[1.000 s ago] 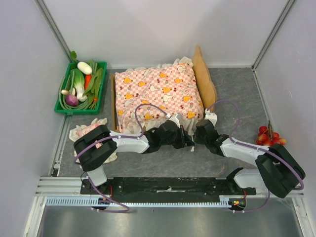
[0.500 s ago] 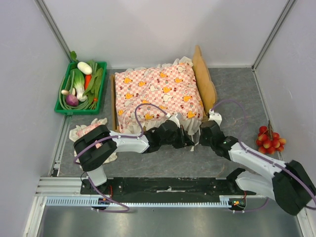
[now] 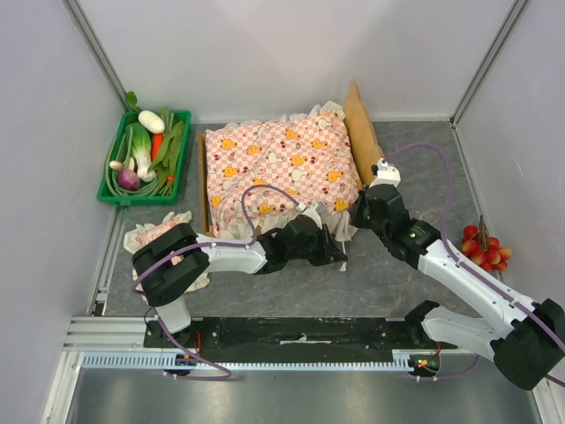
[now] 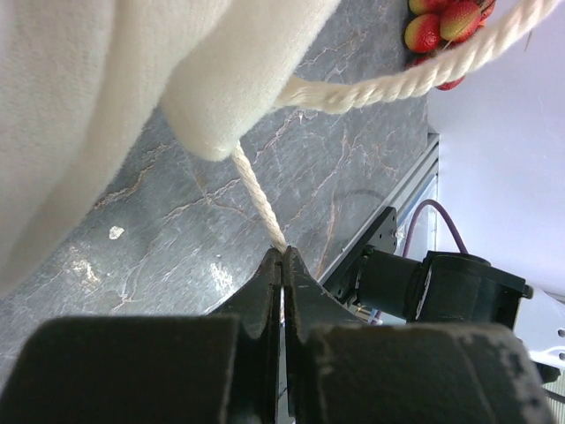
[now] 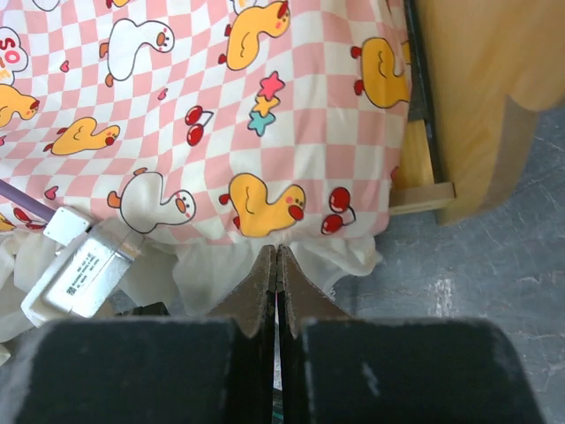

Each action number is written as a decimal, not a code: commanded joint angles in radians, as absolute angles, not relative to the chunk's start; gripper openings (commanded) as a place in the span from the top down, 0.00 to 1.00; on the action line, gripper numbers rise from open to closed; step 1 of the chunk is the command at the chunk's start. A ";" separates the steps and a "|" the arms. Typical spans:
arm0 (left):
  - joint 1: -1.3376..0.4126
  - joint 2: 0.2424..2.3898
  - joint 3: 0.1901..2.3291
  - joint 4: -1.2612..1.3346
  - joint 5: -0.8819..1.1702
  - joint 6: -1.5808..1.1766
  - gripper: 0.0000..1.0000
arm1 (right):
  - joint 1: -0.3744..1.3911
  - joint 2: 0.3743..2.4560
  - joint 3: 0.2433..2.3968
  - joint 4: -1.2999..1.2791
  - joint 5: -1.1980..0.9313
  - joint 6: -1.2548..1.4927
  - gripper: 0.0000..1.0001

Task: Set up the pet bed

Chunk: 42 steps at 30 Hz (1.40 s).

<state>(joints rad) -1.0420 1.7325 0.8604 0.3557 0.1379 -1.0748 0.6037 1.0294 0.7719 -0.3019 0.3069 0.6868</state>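
In the left wrist view, the left gripper (image 4: 281, 256) is seen with its fingers pressed together on a thin cream cord (image 4: 256, 194). The cord runs up from the tips to a fold of white fabric (image 4: 132, 79) hanging just above them. Far beyond the tips and to their right, a cluster of red fruits (image 4: 441, 22) is seen on the grey table (image 4: 177, 230).

In the right wrist view, the right gripper (image 5: 276, 252) is seen closed, tip against tip, at the line where the pink-checked mattress (image 5: 221, 106) meets its white frill (image 5: 212, 274). Whether any cloth is caught between the tips cannot be told. The light-wood pet bed (image 5: 468, 97) is seen ahead of these fingers and to their right, with its headboard rising beside the mattress edge.

Only in the overhead view is the whole layout given. The mattress is laid on the bed frame, and both grippers are placed at its near edge. A small pink pillow (image 3: 159, 234) and a green crate (image 3: 141, 200) of vegetables are seen well apart from both sets of fingers, off to their left.
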 commanded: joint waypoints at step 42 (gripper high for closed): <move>-1.134 1.712 0.811 0.632 -0.063 -0.996 0.98 | 0.598 0.936 0.529 -0.143 -0.029 0.810 1.00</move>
<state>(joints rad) -1.1110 1.7508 0.8150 0.5579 -0.0292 -1.0466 0.5991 0.9321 0.5877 -0.1532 0.0273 0.7937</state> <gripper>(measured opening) 0.025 0.006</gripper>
